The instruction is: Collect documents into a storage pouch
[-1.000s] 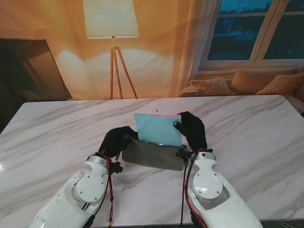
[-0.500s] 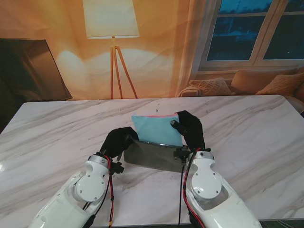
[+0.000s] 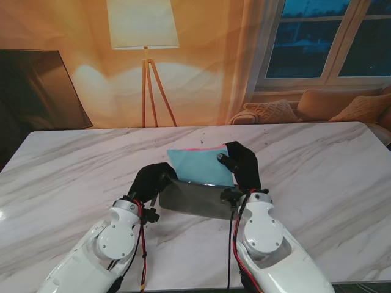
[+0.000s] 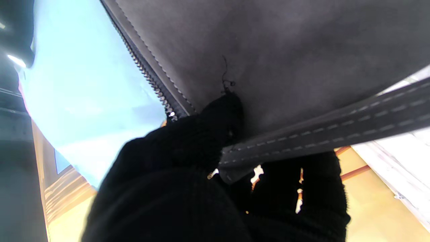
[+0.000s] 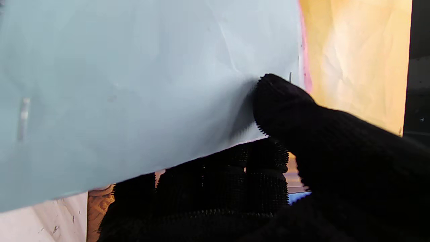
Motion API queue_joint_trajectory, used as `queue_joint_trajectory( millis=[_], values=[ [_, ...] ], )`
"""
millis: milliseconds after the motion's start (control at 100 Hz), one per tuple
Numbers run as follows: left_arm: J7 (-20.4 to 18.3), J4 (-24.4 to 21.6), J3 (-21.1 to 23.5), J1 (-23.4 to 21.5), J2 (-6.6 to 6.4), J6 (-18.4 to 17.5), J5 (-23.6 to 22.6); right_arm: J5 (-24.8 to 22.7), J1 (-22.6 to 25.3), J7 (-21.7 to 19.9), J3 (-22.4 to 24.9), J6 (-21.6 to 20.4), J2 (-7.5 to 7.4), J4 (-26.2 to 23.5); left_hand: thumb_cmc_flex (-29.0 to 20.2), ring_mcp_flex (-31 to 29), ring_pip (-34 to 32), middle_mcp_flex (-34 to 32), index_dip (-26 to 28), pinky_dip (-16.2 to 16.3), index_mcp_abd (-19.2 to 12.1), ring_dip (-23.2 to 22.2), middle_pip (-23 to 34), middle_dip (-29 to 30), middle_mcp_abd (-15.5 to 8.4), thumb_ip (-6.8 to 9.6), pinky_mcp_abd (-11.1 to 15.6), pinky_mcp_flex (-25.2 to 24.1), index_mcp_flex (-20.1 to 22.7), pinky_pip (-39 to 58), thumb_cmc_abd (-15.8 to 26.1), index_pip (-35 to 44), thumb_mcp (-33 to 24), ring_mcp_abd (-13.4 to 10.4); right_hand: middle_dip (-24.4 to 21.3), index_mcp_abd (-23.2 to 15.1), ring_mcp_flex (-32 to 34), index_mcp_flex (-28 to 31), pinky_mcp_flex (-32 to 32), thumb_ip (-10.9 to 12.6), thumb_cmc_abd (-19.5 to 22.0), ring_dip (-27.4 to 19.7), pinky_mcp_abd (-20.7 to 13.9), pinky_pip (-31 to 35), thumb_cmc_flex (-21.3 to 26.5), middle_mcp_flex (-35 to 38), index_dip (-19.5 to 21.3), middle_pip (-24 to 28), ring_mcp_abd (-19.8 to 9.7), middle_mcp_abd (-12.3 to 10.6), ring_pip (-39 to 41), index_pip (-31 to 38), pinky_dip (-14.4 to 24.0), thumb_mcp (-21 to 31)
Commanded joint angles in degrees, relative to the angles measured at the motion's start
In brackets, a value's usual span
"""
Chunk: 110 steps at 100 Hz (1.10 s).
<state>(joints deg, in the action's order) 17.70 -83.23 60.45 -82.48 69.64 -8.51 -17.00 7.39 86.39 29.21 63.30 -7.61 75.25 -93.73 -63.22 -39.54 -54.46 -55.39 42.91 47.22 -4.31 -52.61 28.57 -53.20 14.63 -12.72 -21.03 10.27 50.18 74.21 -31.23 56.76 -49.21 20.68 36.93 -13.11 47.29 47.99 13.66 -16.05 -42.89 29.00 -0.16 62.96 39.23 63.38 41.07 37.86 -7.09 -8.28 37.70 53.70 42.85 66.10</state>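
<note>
Both hands grip: left hand (image 3: pixel 153 181) pouch (image 3: pixel 192 199), right hand (image 3: pixel 242 166) documents (image 3: pixel 198 166).

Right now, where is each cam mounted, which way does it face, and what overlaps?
Stand view: above the shoulders, looking down at the white marble table; both white arms, black-gloved left hand and right hand show.
Left wrist view: along the fingers at the dark grey zippered fabric pouch; left hand grips it.
Right wrist view: along the fingers at the light blue paper documents; right hand pinches them.
Shared: pouch and documents in the stand view; documents also in the left wrist view.
</note>
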Motion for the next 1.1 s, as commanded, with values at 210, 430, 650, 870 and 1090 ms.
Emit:
queue_joint_trajectory(
  millis=[210, 430, 650, 870, 1090],
  values=[
    [0.29, -1.28, 0.83, -0.72, 0.60, 0.39, 0.67, -0.92, 1.37, -2.02, 1.09, 1.17, -0.31, 1.01, -0.88, -0.75, -2.18, -3.33, 2.61, 1.11, 2.18, -0.12, 2.38, -0.83, -1.07, -1.37, 2.66, -1.52, 2.89, -0.66, 1.97, 3.07, -0.09, 3.52, 0.15, -9.68, 2.03, 5.95, 0.11, 0.35, 1.30, -0.15, -2.78, -0.33, 5.74, 2.31, 3.83, 0.56, -2.68, -2.95, -0.70, 8.64, -1.13, 4.78],
    [0.86, -1.41, 0.97, -0.80, 0.78, 0.60, 0.87, -4.79, 1.53, -4.25, 2.00, 0.14, -1.35, 2.38, -0.87, -0.92, -2.46, -3.46, 2.68, 1.23, 2.25, -0.14, 2.53, -0.90, -1.01, -1.39, 2.64, -1.27, 2.82, -0.49, 1.96, 3.09, -0.10, 3.62, -0.03, -9.27, 1.49, 5.32, -0.04, 0.42, 1.53, -0.16, -2.75, -0.88, 6.04, 1.67, 3.71, 0.06, -2.60, -2.84, -1.01, 8.24, -1.41, 4.48],
    [0.98, -1.42, 1.17, -0.84, 0.75, 0.59, 0.76, -5.34, 2.28, -5.32, 2.34, -0.09, -1.74, 2.72, -0.98, -0.79, -2.59, -3.37, 2.82, 1.33, 2.21, -0.10, 2.59, -0.94, -1.03, -1.38, 2.72, -1.43, 2.82, -0.50, 2.10, 3.16, 0.03, 3.63, 0.00, -8.61, 0.93, 5.03, -0.73, 0.46, 1.83, -0.11, -2.50, -1.27, 6.23, 1.26, 3.65, -0.14, -2.26, -2.30, -1.21, 8.25, -1.50, 4.41],
    [0.56, -1.11, 1.32, -0.78, 0.33, 0.19, -1.13, -8.47, 2.50, -8.31, 3.00, -0.73, -2.92, 3.30, -1.23, -0.56, -2.37, -3.28, 3.03, 1.33, 2.28, -0.03, 2.59, -0.95, -1.30, -1.27, 2.72, -1.68, 3.05, -0.67, 2.02, 3.32, 0.01, 3.76, 2.24, -7.31, -5.55, -0.27, -3.50, 0.18, 1.32, -0.64, -3.06, -3.09, 4.15, -6.14, -0.74, -1.84, -2.34, -0.06, -2.23, 5.82, -1.40, 4.11],
    [0.32, -0.67, 1.03, -0.50, 0.15, -0.30, -2.02, -11.77, 2.30, -10.24, 3.58, -1.59, -3.85, 3.91, -1.27, -0.57, -2.20, -3.21, 3.19, 1.30, 2.15, -0.02, 2.53, -0.92, -1.44, -1.25, 2.73, -1.69, 3.00, -0.76, 2.00, 3.37, 0.01, 3.69, 2.67, -4.91, -10.52, -6.71, -5.93, -0.11, -0.20, -2.99, -3.33, -5.42, 0.36, -11.41, -8.07, -4.16, -2.80, 1.53, -2.77, 2.62, -0.63, 5.08]
  ],
)
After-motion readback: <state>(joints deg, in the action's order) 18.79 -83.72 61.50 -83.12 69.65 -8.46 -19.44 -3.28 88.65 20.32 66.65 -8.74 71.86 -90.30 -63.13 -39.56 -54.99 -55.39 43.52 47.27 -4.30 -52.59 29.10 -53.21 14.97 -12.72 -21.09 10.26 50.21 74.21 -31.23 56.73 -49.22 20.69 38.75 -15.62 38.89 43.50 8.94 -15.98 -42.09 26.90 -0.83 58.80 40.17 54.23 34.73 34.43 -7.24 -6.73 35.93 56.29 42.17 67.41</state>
